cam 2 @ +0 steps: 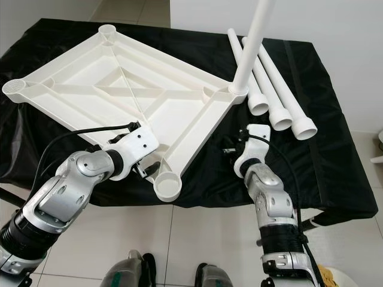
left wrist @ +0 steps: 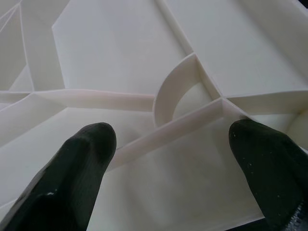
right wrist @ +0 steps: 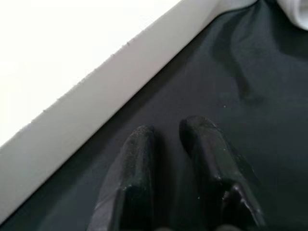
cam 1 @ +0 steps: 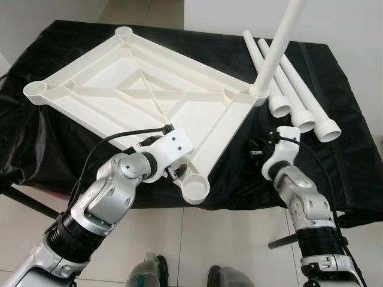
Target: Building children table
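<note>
White tabletop [left wrist: 144, 62] between left gripper [left wrist: 168, 159] fingers

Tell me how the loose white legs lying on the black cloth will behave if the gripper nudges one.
The loose legs are round tubes, so one would probably roll sideways. Their flared ends may make it curve rather than roll straight. They look like stiff, hollow plastic, so likely light. The black cloth might slow them somewhat.

A black cloth [cam 1: 72, 149] covers the work surface. Pale floor tiles [cam 1: 197, 239] lie below its near edge, and a white wall [cam 1: 347, 24] rises behind it.
</note>
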You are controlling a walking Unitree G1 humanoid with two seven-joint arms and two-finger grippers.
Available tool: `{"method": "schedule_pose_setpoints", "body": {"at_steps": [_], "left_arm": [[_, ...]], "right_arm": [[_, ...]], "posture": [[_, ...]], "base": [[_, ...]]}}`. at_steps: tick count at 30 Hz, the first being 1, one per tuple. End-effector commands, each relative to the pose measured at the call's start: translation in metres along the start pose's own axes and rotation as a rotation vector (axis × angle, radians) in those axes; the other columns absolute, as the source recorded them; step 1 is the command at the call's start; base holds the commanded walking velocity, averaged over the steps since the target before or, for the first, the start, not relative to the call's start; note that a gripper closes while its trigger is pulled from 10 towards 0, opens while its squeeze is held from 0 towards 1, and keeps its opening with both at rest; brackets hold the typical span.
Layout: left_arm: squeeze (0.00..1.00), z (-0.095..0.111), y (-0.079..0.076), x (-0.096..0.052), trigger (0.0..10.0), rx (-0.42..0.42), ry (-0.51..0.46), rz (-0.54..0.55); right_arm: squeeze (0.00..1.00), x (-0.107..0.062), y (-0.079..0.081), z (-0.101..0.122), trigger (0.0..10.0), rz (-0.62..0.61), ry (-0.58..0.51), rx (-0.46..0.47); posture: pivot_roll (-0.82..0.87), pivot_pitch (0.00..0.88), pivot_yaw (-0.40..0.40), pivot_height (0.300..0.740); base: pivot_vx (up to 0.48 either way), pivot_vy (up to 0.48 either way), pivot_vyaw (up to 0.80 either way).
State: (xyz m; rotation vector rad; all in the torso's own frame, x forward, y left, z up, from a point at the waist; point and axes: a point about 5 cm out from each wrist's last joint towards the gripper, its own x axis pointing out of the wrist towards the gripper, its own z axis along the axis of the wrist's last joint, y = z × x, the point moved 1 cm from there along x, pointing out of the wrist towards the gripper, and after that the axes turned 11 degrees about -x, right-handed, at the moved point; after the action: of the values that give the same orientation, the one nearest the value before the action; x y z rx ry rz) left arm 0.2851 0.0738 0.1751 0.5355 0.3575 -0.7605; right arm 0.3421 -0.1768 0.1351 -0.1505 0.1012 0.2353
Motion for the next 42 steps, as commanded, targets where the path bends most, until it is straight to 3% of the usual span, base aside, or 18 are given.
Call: {"method": "schedule_pose_setpoints", "body": {"at_steps": [1,8,17,19,29,36,42], "left_arm": [[0.00,-0.022,-0.023,0.011,10.0,-0.027,0.103,-0.104],[0.00,-0.021,-0.029,0.009,10.0,-0.028,0.099,-0.120],[0.00,-0.013,-0.034,0.009,10.0,-0.052,0.072,-0.134],[0.00,-0.008,-0.037,0.011,10.0,-0.053,0.059,-0.142],[0.00,0.000,-0.043,0.012,10.0,-0.051,0.035,-0.156],[0.00,0.008,-0.046,0.016,10.0,-0.047,0.010,-0.162],[0.00,0.012,-0.049,0.020,10.0,-0.059,-0.011,-0.153]], "right_arm": [[0.00,0.005,0.000,-0.004,10.0,0.007,0.009,-0.018],[0.00,0.020,-0.009,0.009,10.0,-0.010,-0.044,-0.054],[0.00,0.030,-0.003,0.022,10.0,0.073,-0.117,-0.057],[0.00,0.036,0.008,0.028,10.0,0.167,-0.152,-0.045],[0.00,0.046,0.025,0.038,10.0,0.285,-0.200,-0.025],[0.00,0.053,0.032,0.046,10.0,0.291,-0.239,-0.024],[0.00,0.052,0.019,0.046,10.0,0.202,-0.254,-0.040]], "posture": [[-0.01,0.196,-0.009,0.740],[0.01,0.202,-0.013,0.740],[0.02,0.207,-0.021,0.740],[0.03,0.210,-0.028,0.740],[0.03,0.212,-0.029,0.740],[0.03,0.211,-0.024,0.740],[0.02,0.212,-0.016,0.740]], "base": [[0.000,0.000,0.00],[0.000,0.000,0.00],[0.000,0.000,0.00],[0.000,0.000,0.00],[0.000,0.000,0.00],[0.000,0.000,0.00],[0.000,0.000,0.00]]}}
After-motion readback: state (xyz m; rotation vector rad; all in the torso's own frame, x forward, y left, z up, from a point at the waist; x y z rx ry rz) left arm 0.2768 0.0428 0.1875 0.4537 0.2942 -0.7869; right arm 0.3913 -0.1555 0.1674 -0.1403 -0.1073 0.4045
